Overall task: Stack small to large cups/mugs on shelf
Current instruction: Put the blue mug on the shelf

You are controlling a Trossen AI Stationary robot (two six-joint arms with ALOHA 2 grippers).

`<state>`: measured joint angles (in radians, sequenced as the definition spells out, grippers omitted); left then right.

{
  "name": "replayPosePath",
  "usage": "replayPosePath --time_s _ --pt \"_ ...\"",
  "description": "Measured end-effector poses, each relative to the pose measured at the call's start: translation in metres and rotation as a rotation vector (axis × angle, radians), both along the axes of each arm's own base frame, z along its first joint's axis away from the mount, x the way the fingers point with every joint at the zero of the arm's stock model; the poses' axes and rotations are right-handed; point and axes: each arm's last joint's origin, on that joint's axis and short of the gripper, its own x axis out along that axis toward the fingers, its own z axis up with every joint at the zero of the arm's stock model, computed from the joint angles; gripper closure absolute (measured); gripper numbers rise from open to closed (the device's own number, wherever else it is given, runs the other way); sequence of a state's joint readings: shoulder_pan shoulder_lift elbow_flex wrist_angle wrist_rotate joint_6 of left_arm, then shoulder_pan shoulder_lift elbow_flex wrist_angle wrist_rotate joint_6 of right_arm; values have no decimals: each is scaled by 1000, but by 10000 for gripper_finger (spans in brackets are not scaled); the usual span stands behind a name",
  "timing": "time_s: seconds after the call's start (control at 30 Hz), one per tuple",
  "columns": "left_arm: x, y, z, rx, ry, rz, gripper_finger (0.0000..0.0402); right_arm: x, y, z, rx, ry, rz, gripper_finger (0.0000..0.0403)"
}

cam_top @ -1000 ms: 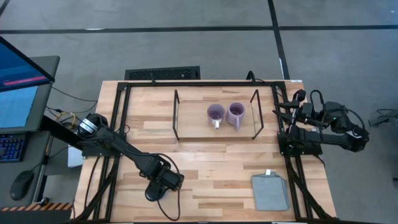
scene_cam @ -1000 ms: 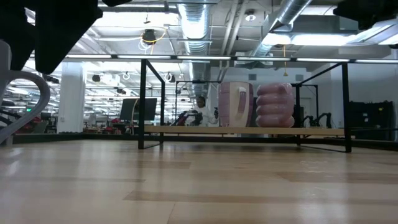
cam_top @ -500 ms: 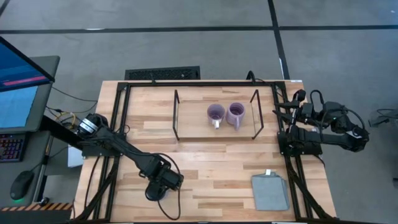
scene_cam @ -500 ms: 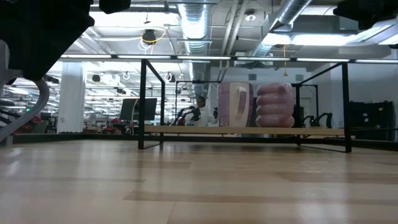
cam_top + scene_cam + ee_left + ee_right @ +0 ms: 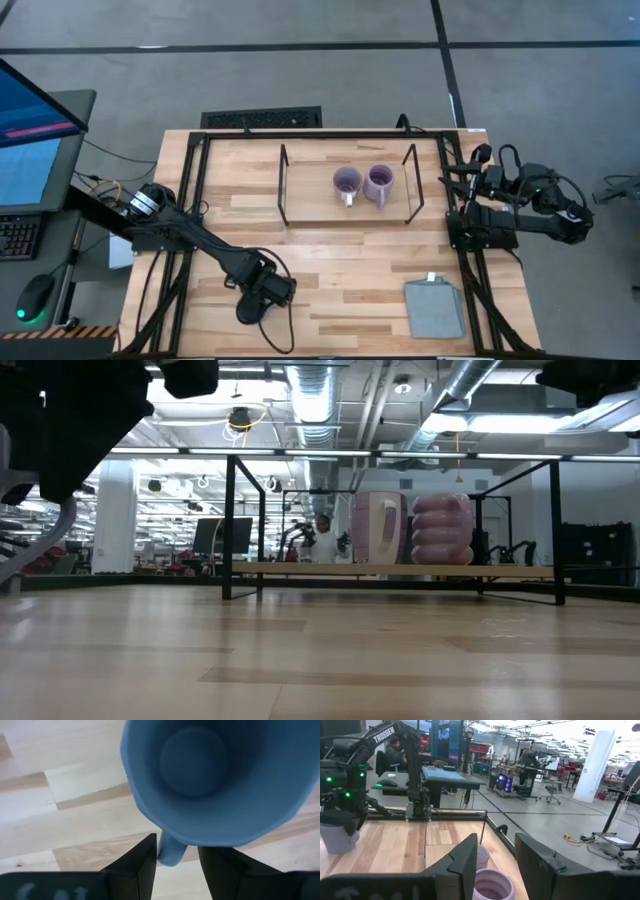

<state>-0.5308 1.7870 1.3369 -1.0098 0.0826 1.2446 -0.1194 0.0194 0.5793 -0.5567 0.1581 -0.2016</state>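
Blue mug sits directly under the left tool, mouth up, on the near-left part of the tabletop. Its handle lies in the gap between the two dark fingers, which stand on either side of it. Fingers look parted with a little room left; likely set for a handle grip, but whether they are touching the handle cannot be told. Whether the mug rests on the wood or is lifted is not clear either.

From above, the left tool covers the blue mug completely, so it does not show there.

Two purple mugs stand side by side on the shelf, toward its right end, close together; touching or not is hard to judge. The level view shows one smooth and one ribbed. No stacking done yet, by the look of it.

Right tool waits over the right edge of the tabletop, fingers apart, holding nothing.

Grey cloth lies near right, apart from everything.
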Motion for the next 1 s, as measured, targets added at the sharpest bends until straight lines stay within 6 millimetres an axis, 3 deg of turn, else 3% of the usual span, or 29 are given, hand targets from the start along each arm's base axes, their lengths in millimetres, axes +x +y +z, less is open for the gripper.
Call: replayPosePath --time_s 0.6,1.0 --pt "3 -1 -4 -6 16 160 270 0 0 0 1 0 0 248" --pt "2 -1 -4 -14 25 171 332 0 0 0 1 1 0 248"
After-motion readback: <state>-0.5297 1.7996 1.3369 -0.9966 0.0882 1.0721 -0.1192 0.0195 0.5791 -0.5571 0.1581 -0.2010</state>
